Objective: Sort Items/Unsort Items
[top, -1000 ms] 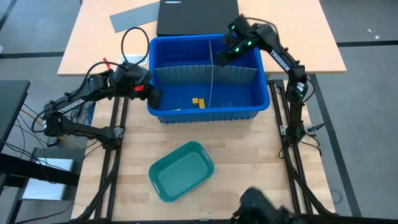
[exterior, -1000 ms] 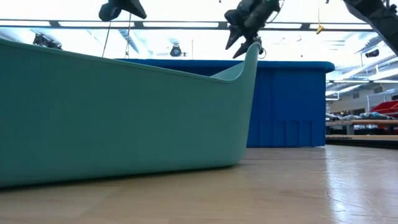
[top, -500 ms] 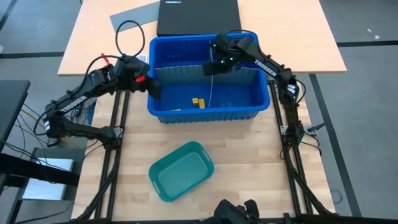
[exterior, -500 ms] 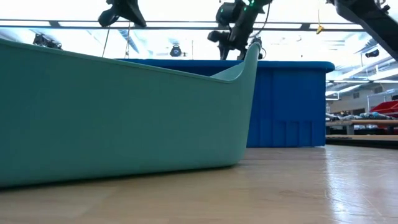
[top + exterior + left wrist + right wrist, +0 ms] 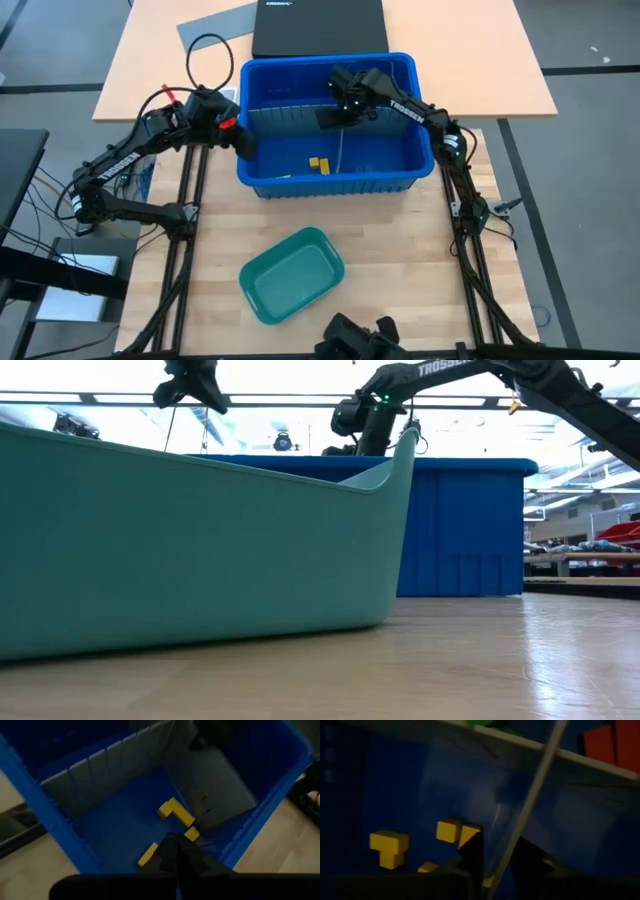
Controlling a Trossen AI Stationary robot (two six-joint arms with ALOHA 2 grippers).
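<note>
Yellow items [image 5: 318, 163] lie on the floor of the blue bin [image 5: 330, 182]; they show again as yellow items [image 5: 175, 812] in the left wrist view. Red items [image 5: 605, 742] and green ones [image 5: 485, 724] lie beyond the long grey divider [image 5: 300, 113]. My right gripper [image 5: 335, 113] reaches down into the bin, its fingers standing on either side of the upper edge of the thin cross divider [image 5: 520, 815], with a small gap showing. My left gripper [image 5: 245, 145] hovers shut and empty over the bin's left rim, above the yellow items. My right gripper comes at the cross divider's upper edge [image 5: 502, 855] from above, slanting down, one finger [image 5: 472, 852] on each face of the sheet. I cannot tell whether the fingers touch the sheet. The divider stands upright in the bin.
A teal tray [image 5: 292, 275] sits on the wooden table nearer the front; in the low view its wall [image 5: 200, 540] fills the foreground. A black laptop [image 5: 318, 25] and a grey sheet [image 5: 215, 25] lie behind the bin; a looped cable arches over my left arm's wrist.
My right gripper has swung from above the bin's far right corner toward the left and near side, sunk into the bin and rolled, ending astride the cross divider. My left gripper has drifted slightly toward the far edge along the bin's left rim.
</note>
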